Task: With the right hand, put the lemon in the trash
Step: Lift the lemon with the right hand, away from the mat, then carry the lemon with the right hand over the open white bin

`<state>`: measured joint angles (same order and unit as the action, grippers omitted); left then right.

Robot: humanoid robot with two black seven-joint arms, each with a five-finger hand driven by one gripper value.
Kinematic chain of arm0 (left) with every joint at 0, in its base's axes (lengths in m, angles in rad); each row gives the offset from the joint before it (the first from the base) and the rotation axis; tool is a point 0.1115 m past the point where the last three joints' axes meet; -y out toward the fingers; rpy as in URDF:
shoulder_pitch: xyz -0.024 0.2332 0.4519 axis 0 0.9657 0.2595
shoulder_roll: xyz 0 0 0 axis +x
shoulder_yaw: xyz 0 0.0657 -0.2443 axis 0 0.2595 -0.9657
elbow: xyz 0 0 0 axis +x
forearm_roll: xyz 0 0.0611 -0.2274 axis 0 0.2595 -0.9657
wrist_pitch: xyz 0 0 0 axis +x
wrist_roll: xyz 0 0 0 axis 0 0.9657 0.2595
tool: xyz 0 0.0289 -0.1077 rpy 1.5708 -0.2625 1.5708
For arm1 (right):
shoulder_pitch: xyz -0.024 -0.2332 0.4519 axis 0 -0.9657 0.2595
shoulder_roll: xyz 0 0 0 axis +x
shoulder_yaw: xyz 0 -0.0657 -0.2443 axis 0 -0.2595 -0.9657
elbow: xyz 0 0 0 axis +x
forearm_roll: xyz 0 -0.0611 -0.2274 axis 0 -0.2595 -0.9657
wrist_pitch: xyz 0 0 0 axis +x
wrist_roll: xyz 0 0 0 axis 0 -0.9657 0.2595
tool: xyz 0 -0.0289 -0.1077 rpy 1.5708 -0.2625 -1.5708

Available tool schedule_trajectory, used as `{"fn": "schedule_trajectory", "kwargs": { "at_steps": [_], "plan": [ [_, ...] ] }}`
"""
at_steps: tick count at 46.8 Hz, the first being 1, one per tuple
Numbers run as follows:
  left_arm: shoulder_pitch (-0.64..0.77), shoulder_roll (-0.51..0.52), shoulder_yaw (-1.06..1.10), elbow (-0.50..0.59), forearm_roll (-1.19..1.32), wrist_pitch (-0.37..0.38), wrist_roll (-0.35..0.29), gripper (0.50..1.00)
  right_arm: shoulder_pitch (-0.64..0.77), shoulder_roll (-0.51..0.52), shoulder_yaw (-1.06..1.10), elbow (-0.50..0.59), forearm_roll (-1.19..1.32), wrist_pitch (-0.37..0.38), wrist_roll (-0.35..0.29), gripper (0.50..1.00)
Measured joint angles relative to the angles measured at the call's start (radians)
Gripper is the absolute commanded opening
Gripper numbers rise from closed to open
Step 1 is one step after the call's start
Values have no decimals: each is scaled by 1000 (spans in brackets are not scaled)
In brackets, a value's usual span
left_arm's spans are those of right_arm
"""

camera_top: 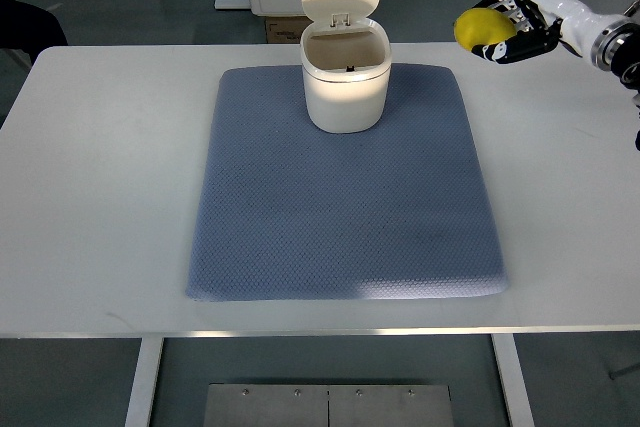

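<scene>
Fingers of the white-and-black right hand (515, 22) clasped the round yellow lemon (480, 30) above the white table (90, 177) at 2 o'clock. Carrying it toward 9 o'clock, over the open white plastic trash bin (345, 87) on the blue-grey mat (345, 217), before releasing would suit best.

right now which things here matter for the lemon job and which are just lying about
Part of the job:
- lemon, held in the right robot hand
- trash bin, lid open

Just there:
- blue mat under the bin
- white table
- cardboard box behind the table
</scene>
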<state>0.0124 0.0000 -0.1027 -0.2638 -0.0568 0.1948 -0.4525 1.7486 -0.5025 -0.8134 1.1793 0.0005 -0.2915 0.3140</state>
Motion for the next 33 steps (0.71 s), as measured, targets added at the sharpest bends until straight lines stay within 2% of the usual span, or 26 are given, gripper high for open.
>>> {"fn": "schedule_trajectory", "kwargs": {
  "at_steps": [16,33],
  "plan": [
    [0,0,0,0,0,0,0,1000,57,151,-2,-10,58,0,-38,500],
    [0,0,0,0,0,0,0,1000,56,320,-3,-169,72,35,-106,500]
  ]
}}
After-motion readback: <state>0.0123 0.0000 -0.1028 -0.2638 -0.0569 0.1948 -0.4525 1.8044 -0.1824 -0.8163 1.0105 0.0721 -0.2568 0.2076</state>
